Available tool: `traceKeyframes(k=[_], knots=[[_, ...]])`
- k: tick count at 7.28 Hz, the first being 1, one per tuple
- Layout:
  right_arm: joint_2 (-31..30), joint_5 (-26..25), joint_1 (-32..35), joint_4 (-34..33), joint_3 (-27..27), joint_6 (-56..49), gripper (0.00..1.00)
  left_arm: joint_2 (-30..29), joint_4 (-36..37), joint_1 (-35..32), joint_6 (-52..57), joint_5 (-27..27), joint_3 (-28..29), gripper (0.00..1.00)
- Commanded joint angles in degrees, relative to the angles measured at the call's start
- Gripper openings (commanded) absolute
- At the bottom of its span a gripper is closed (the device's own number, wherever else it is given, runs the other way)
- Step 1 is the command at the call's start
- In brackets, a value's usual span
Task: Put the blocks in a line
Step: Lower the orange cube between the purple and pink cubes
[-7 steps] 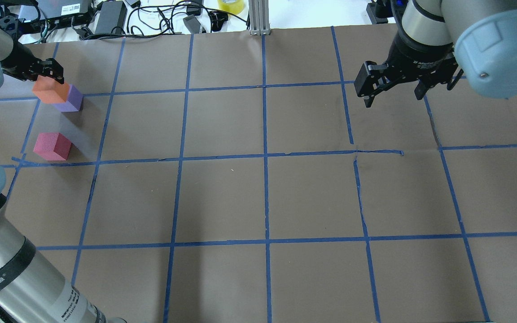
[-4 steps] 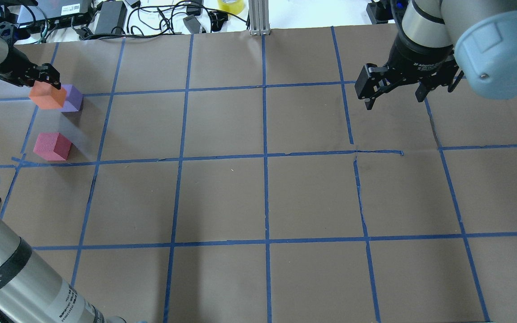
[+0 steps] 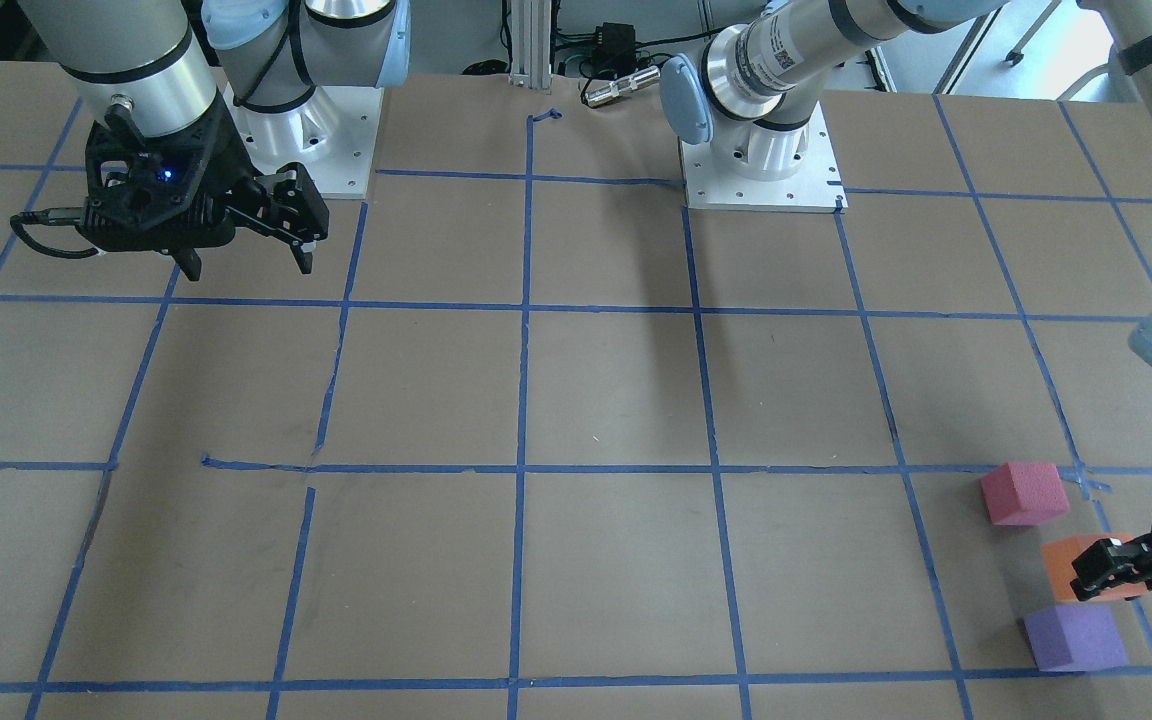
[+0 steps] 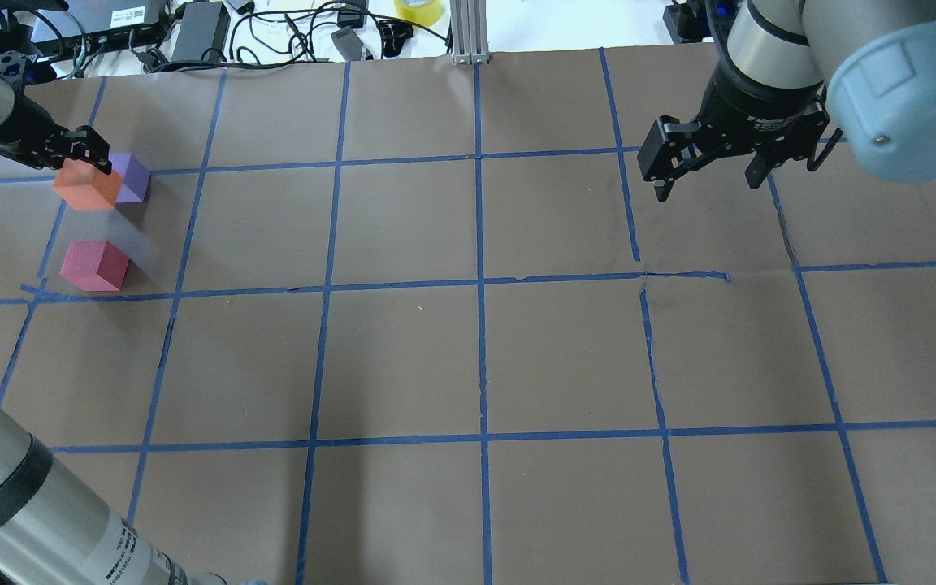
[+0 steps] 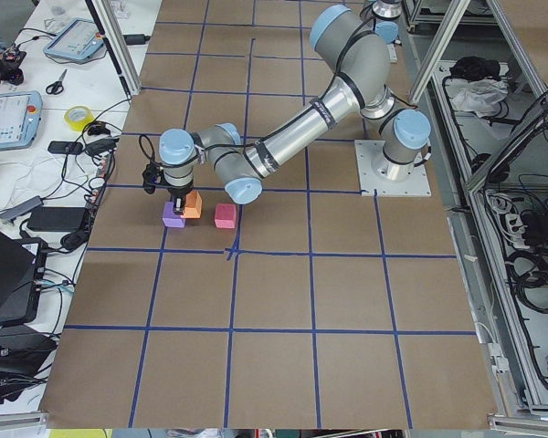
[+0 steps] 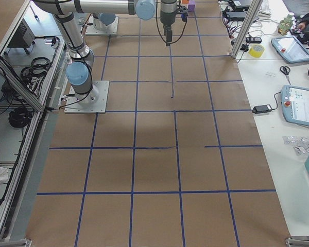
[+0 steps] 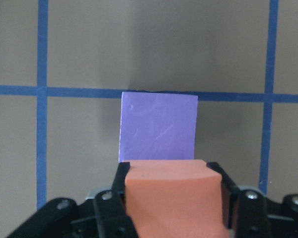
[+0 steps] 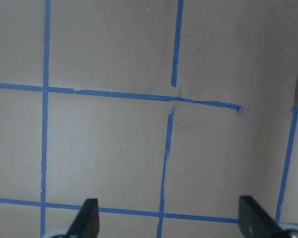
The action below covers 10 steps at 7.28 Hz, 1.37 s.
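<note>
My left gripper (image 4: 80, 154) is shut on the orange block (image 4: 88, 185) at the table's far left. In the left wrist view the orange block (image 7: 174, 198) sits between the fingers, with the purple block (image 7: 159, 126) just beyond it on the paper. The purple block (image 4: 135, 176) touches or nearly touches the orange one. The pinkish-red block (image 4: 94, 265) lies apart, nearer the robot. From the front, the orange block (image 3: 1074, 562) is between the pinkish-red (image 3: 1023, 492) and purple (image 3: 1074, 637) blocks. It is held up off the table. My right gripper (image 4: 708, 185) hangs open and empty at the far right.
Brown paper with a blue tape grid (image 4: 480, 283) covers the table. Cables, power bricks and a yellow tape roll (image 4: 418, 10) lie beyond the far edge. The right wrist view shows only bare paper and torn tape (image 8: 203, 103) under the open fingers.
My left gripper has carried the orange block down and toward the robot, from overlapping the purple block to beside it. The right gripper has shifted slightly.
</note>
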Motion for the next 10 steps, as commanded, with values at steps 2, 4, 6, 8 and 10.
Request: traceKeyframes(k=[2, 4, 6, 8, 10], knots=[[0.59, -0.31, -0.42, 4.54, 0.14, -0.56, 1.00, 0.28, -0.02, 0.81, 0.35, -0.15, -1.87, 0.51], [0.51, -0.31, -0.34, 4.83, 0.05, -0.21, 1.00, 1.25, 0.32, 0.82, 0.35, -0.15, -3.46, 0.51], [-0.28, -0.66, -0.51, 1.78, -0.74, 0.50, 1.00, 0.29, 1.11, 0.82, 0.61, -0.06, -3.46, 0.51], [-0.99, -0.75, -0.51, 1.15, -0.65, 0.58, 1.00, -0.16, 1.47, 0.82, 2.97, 0.03, -3.64, 0.51], [-1.52, -2.59, -0.51, 1.32, -0.39, 0.58, 1.00, -0.51, 3.04, 0.82, 2.64, -0.06, -4.60, 0.51]])
